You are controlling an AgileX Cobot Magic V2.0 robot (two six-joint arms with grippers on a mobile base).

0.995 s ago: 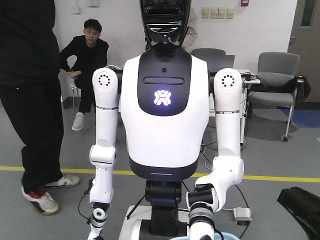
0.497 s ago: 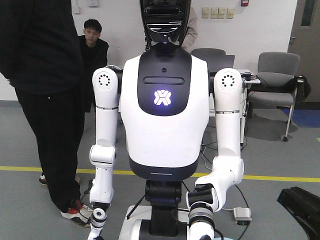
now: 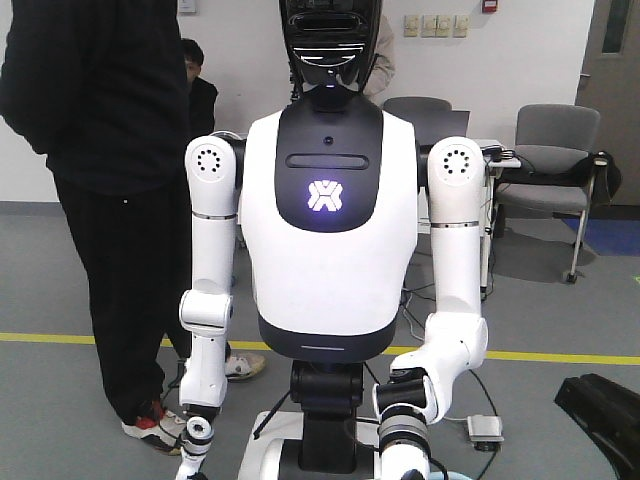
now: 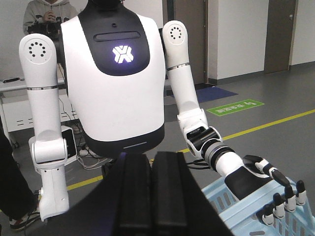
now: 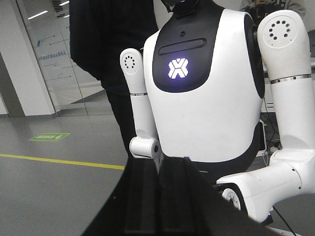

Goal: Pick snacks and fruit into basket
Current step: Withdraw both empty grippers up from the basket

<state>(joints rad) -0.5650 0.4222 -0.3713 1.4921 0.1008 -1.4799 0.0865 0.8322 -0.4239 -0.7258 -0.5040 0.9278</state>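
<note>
Left gripper and right gripper both have black jaws together on nothing; snacks and fruit are unseen, and the pale-blue plastic lattice basket sits low-right of the left jaws, so I'd tilt down, open wide, and avoid the white humanoid robot's black-fingered hand.

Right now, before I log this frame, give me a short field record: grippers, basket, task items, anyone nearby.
left gripper: fingers together, nothing held
right gripper: fingers together, nothing held
basket: pale blue, lower right of the left wrist view
white humanoid: faces the cameras, chest logo lit
hand: the humanoid's, dark-fingered, at the basket's rim
snacks, fruit: in no view
standing person: in black, beside the humanoid
yellow line: runs across the floor behind the humanoid
</note>
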